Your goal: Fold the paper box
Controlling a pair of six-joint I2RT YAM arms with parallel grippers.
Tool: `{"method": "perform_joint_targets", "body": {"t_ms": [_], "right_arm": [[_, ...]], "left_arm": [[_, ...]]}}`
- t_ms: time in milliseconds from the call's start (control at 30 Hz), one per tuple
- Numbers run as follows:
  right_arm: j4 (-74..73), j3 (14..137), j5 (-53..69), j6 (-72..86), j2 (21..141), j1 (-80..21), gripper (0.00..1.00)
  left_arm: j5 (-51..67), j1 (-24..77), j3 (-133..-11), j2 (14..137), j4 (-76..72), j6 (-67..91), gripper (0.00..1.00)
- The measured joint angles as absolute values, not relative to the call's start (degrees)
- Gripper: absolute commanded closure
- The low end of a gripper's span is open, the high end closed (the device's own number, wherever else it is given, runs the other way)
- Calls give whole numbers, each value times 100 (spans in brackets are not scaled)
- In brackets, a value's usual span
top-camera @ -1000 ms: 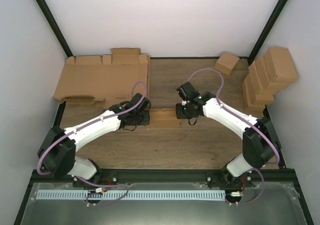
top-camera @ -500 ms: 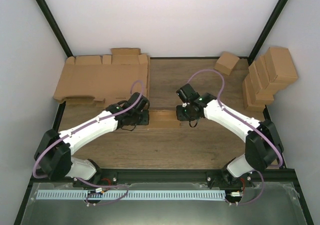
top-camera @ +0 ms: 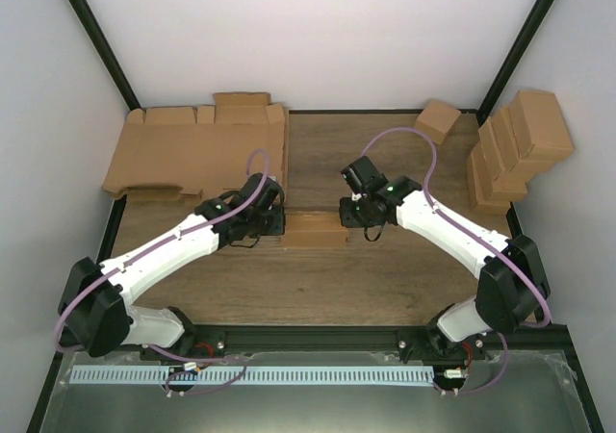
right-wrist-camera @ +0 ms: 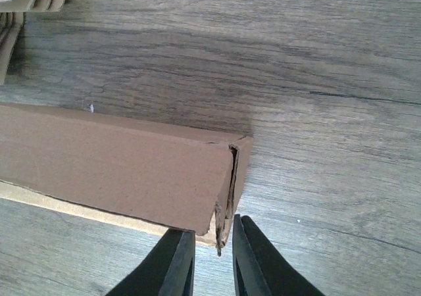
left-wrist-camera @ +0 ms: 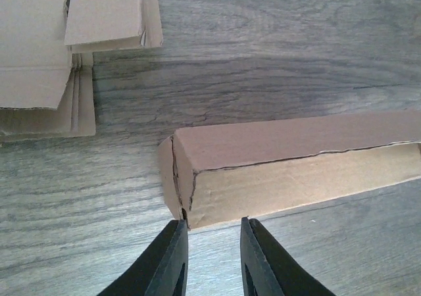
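Here, the paper box [top-camera: 313,229], folded into a long carton, is lying on its side at the centre of the wooden bench [top-camera: 385,279]. The left gripper [left-wrist-camera: 211,223] is sitting at its 9 o'clock end, jaws narrowly apart and gripping nothing. The right gripper [right-wrist-camera: 212,229] is sitting at the 3 o'clock end, also narrowly parted, with a flap corner poking between its fingertips. Flat cardboard sheets [top-camera: 197,149] are lying at 10 o'clock.

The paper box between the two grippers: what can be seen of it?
The plain brown cardboard paper box is folded into a long, closed oblong. It lies flat on the wooden table, running left to right. The seams at both ends gape slightly. The left gripper and right gripper, jaws narrowly apart, sit at its end corners; contact is unclear.
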State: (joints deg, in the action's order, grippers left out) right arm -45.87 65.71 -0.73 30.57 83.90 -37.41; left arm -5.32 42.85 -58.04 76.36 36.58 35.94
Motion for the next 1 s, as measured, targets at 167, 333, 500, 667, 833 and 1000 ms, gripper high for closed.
{"method": "perform_joint_targets", "body": {"t_ms": [167,333,500,667,833,1000], "right_arm": [[-4589,6571,-104,3059,8390,-3743,85],[-4589,6571,-115,3061,8390,-3743,86],[-4587,6571,-113,3057,8392,-3745,91],[-4582,6571,-113,3061,8394,-3745,99],[-4578,6569,-110,3068,8394,-3750,99],[-4386,6364,-99,3076,8355,-3750,99]], "left_arm": [[-578,4285,-5804,7773,3658,3577,79],[-644,4285,-5804,7898,3653,3557,80],[-735,4285,-5804,8007,3651,3511,91],[-832,4285,-5804,8044,3645,3441,96],[-858,4285,-5806,8047,3625,3430,96],[-755,4285,-5640,8042,3424,3454,96]]}}
